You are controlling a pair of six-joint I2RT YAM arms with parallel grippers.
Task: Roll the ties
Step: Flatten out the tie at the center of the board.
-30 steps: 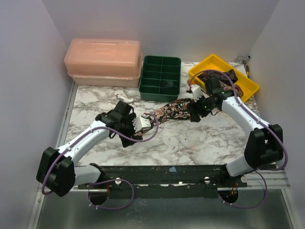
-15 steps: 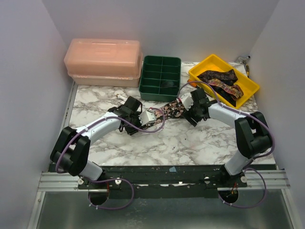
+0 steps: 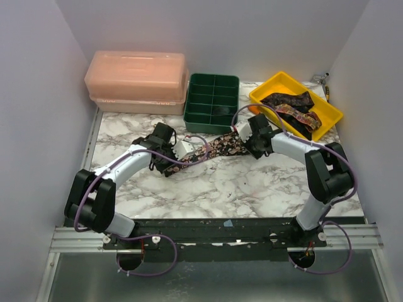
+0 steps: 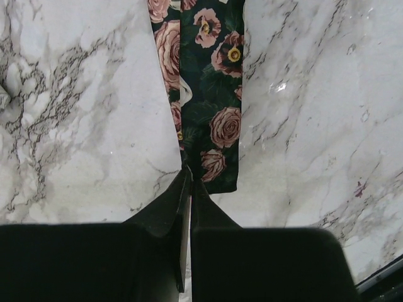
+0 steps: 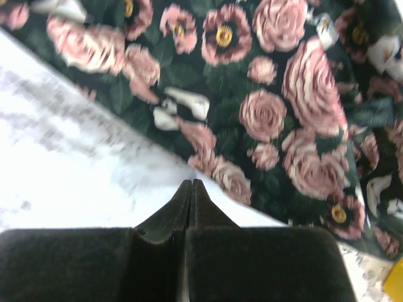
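One dark tie (image 3: 220, 145) with pink roses lies flat and stretched across the middle of the marble table. In the left wrist view its narrow end (image 4: 211, 126) points at me, and my left gripper (image 4: 189, 171) is shut with its tips touching that end's corner. My right gripper (image 5: 191, 182) is shut too, its tips on the marble right at the edge of the tie's wide part (image 5: 271, 113). From above, the left gripper (image 3: 191, 151) and right gripper (image 3: 239, 139) sit at opposite ends of the tie. More ties (image 3: 293, 107) lie bunched in the yellow tray (image 3: 277, 80).
A green compartment tray (image 3: 214, 77) stands just behind the tie. A closed pink plastic box (image 3: 137, 78) sits at the back left. Walls close the table on the left, back and right.
Both grippers have gone from open to shut. The left one moved slightly left and back; the right one came down beside the tie, which lies much as before.
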